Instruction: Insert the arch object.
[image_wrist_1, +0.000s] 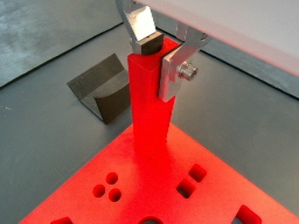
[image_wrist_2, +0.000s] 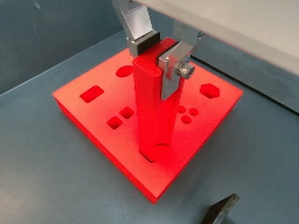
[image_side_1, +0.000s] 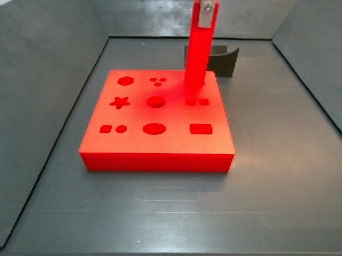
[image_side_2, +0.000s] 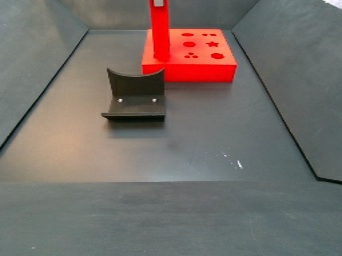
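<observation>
The arch object (image_wrist_1: 152, 114) is a tall red bar standing upright. My gripper (image_wrist_1: 162, 54) is shut on its top end, with a finger on each side, and it shows in both wrist views (image_wrist_2: 158, 54). The bar's lower end meets the top face of the red block (image_side_1: 154, 145), which has several shaped holes. The contact spot is in the block's row nearest the fixture (image_side_1: 197, 98). The hole under the bar is hidden, so I cannot tell how deep it sits. Both side views show the bar (image_side_2: 158, 35) and the gripper (image_side_1: 203, 10).
The dark L-shaped fixture (image_side_2: 134, 95) stands on the grey floor, apart from the block (image_side_2: 201, 60). It also shows in a side view (image_side_1: 227, 60) and a wrist view (image_wrist_1: 103, 87). Raised dark walls (image_side_1: 54, 150) bound the floor.
</observation>
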